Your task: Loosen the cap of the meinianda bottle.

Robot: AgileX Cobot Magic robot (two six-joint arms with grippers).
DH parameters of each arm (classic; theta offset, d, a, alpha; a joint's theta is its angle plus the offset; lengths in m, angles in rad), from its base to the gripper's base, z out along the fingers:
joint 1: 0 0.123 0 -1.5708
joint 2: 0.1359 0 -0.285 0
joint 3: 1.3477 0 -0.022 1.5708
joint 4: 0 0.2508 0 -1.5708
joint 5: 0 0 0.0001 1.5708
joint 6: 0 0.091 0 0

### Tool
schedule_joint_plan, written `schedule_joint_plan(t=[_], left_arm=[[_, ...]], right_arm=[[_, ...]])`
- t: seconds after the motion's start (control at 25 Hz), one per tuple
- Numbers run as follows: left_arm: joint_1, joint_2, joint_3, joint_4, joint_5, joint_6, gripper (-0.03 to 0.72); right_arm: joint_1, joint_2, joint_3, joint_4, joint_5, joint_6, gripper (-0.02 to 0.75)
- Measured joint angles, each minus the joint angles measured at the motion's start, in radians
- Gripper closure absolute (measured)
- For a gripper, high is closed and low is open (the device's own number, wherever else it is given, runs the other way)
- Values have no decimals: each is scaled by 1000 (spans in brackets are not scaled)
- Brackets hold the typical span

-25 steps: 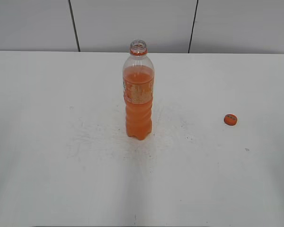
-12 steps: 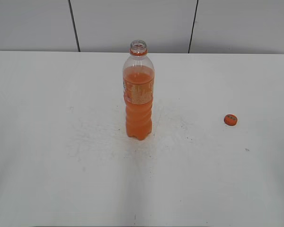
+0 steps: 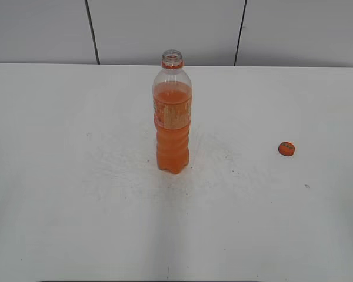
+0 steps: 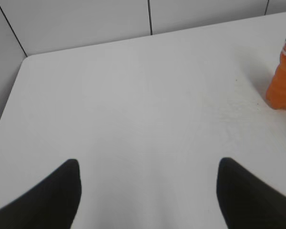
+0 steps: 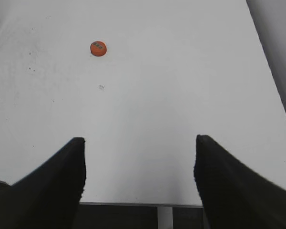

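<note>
The meinianda bottle (image 3: 172,117) stands upright at the middle of the white table (image 3: 59,205), its neck open with no cap on it. Its lower part shows at the right edge of the left wrist view (image 4: 282,81). The orange cap (image 3: 286,148) lies on the table to the right of the bottle, and also shows in the right wrist view (image 5: 98,48). My left gripper (image 4: 148,164) is open and empty, well left of the bottle. My right gripper (image 5: 139,143) is open and empty above the table's near edge, well short of the cap. Neither gripper shows in the exterior view.
A grey panelled wall (image 3: 165,29) runs behind the table. The table's left far corner (image 4: 26,58) shows in the left wrist view and its front edge (image 5: 133,204) in the right wrist view. Scuff marks (image 3: 123,170) surround the bottle.
</note>
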Motion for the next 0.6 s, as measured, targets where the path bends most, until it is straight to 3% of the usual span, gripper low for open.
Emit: schedule_joint_plan(t=[0.6], left_arm=[[0,-19,0,6,1,-18,193]], right_arm=[[0,-72,0,0,4,1,207]])
